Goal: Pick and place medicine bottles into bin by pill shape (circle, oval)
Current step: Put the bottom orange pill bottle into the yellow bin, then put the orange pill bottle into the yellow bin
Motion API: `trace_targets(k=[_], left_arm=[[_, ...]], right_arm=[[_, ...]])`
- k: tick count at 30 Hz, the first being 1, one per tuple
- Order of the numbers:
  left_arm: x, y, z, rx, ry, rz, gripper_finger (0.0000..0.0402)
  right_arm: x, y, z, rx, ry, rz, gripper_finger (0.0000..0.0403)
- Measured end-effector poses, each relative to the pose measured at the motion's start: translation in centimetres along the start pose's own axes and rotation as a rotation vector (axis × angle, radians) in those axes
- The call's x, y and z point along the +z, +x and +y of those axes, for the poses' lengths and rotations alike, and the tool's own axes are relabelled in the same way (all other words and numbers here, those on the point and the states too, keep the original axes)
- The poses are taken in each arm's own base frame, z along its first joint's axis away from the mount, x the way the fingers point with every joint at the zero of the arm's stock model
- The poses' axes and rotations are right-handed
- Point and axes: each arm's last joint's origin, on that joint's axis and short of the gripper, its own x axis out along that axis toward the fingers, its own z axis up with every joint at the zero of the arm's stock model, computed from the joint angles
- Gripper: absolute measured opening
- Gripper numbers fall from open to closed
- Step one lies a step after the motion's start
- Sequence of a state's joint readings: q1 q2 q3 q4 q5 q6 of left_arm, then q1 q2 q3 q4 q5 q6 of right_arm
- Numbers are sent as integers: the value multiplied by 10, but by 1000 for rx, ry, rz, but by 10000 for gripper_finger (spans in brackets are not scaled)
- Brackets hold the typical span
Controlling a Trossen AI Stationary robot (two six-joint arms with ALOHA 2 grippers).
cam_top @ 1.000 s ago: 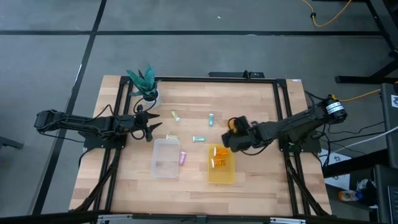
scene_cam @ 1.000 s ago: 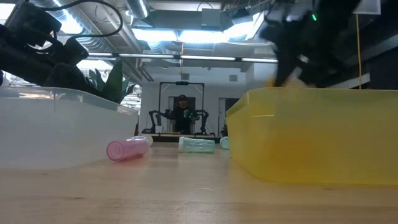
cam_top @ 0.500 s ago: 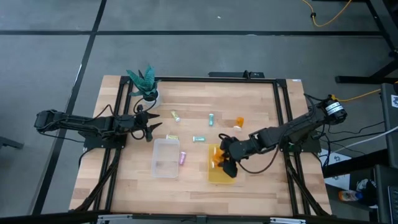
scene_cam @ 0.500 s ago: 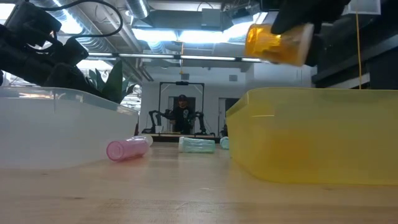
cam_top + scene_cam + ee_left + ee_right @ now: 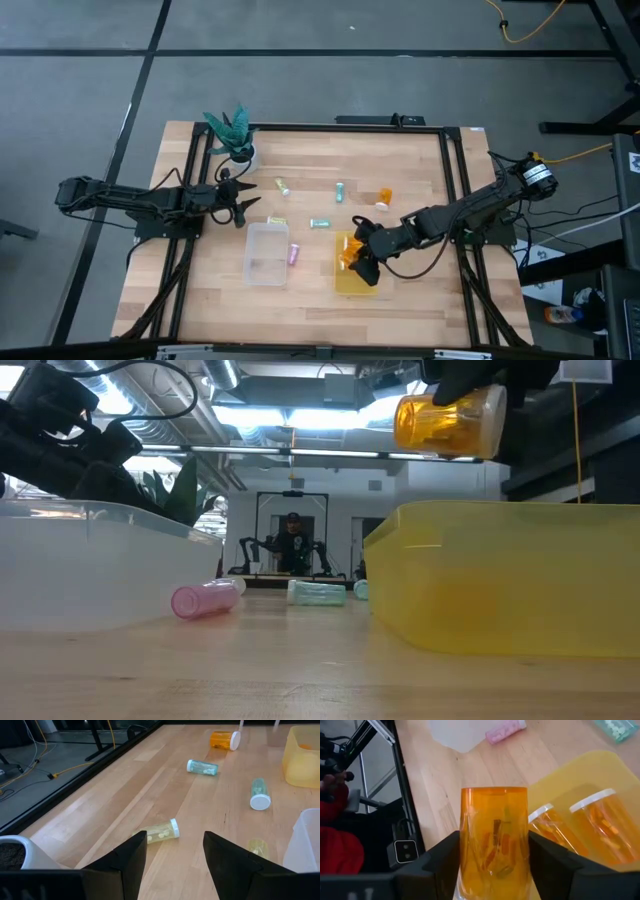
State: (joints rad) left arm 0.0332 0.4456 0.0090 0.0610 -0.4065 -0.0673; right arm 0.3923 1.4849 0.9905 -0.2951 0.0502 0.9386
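Observation:
My right gripper (image 5: 356,259) is shut on an orange medicine bottle (image 5: 493,837) over the yellow bin (image 5: 355,270), which holds two orange bottles with white caps (image 5: 592,827). The held bottle also shows in the low view (image 5: 448,422), above the bin (image 5: 510,575). My left gripper (image 5: 250,205) is open and empty beside the potted plant (image 5: 232,133). Loose bottles lie on their sides on the table: a pale one (image 5: 159,832), a teal one (image 5: 202,767), a green one (image 5: 258,794), an orange one (image 5: 223,740) and a pink one (image 5: 294,253). My right gripper pinches the orange bottle's round side wall (image 5: 470,845) between its two fingers. The bottle points forward along the fingers and lies roughly level (image 5: 448,422), lifted clear above the yellow bin.
A clear bin (image 5: 266,252) stands left of the yellow bin, with the pink bottle between them. A black frame (image 5: 455,170) runs along the table's sides. A person in red (image 5: 335,820) shows beyond the table.
My right gripper has moved from the table's far right part toward the near edge and left, carrying the orange bottle over the yellow bin. There it has slowed and the bottle has levelled out. One orange bottle stays on the table where the gripper was.

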Motion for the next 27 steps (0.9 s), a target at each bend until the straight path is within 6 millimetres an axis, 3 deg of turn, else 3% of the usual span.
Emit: trace_targets(k=[6, 18, 27], left_arm=[[0, 0, 0, 0, 0, 0, 190], [0, 0, 0, 0, 0, 0, 190], [0, 0, 0, 0, 0, 0, 190]], right_arm=[[0, 0, 0, -1, 0, 0, 233], [1, 0, -1, -23, -1, -27, 235], [15, -2, -18, -308, 1, -303, 236]])
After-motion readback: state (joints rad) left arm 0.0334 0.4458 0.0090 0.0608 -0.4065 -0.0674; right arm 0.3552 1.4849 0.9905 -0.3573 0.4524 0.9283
